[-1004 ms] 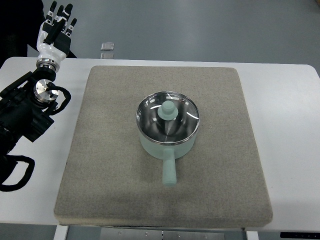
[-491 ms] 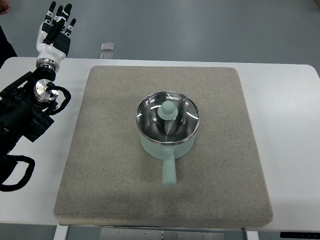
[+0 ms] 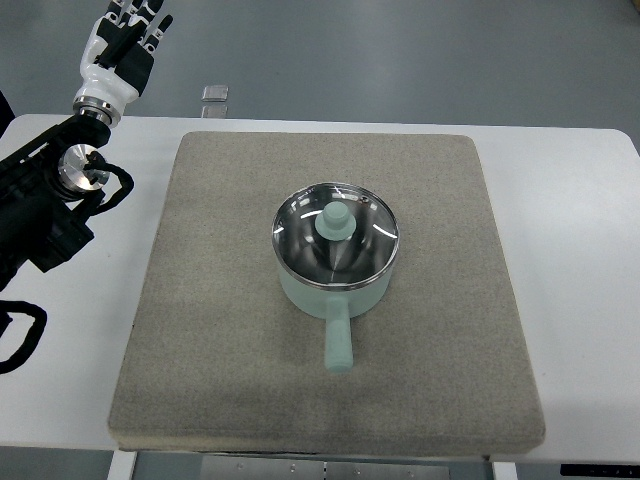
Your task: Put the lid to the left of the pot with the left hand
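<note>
A mint green pot [image 3: 336, 285] stands in the middle of a grey mat [image 3: 220, 330], its handle pointing toward the near edge. A glass lid [image 3: 337, 240] with a mint green knob [image 3: 336, 220] sits on the pot. My left hand [image 3: 125, 45] is at the far left, above the table's back edge, far from the pot. Its fingers are spread and hold nothing. The black left arm [image 3: 40, 215] lies over the table's left side. The right arm is out of view.
The mat lies on a white table [image 3: 585, 300]. A small clear object [image 3: 215, 93] lies on the floor beyond the table's back edge.
My left hand and arm have moved up and away, toward the back edge. The pot and lid have not moved.
</note>
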{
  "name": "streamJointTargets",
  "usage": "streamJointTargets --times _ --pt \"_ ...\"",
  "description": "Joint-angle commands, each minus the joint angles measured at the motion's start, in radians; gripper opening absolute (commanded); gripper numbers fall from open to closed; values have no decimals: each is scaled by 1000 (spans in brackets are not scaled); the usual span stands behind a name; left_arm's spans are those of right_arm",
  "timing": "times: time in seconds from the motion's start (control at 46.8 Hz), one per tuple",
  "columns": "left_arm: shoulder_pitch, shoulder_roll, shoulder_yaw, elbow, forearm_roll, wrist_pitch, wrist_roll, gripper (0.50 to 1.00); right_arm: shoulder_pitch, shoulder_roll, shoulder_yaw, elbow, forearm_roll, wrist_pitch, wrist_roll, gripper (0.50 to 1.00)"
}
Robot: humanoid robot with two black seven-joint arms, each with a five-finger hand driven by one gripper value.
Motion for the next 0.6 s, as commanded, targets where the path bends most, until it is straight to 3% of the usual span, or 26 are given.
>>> streamJointTargets --times 0.0,0.235,0.577 --pt "-29 3 67 -5 58 -11 0 996 0 0 0 0 0 0 0 921" --pt "-146 80 238 -104 357 -149 0 994 0 0 0 0 0 0 0 921" --pt "-270 133 315 -284 848 -188 0 994 0 0 0 0 0 0 0 921"
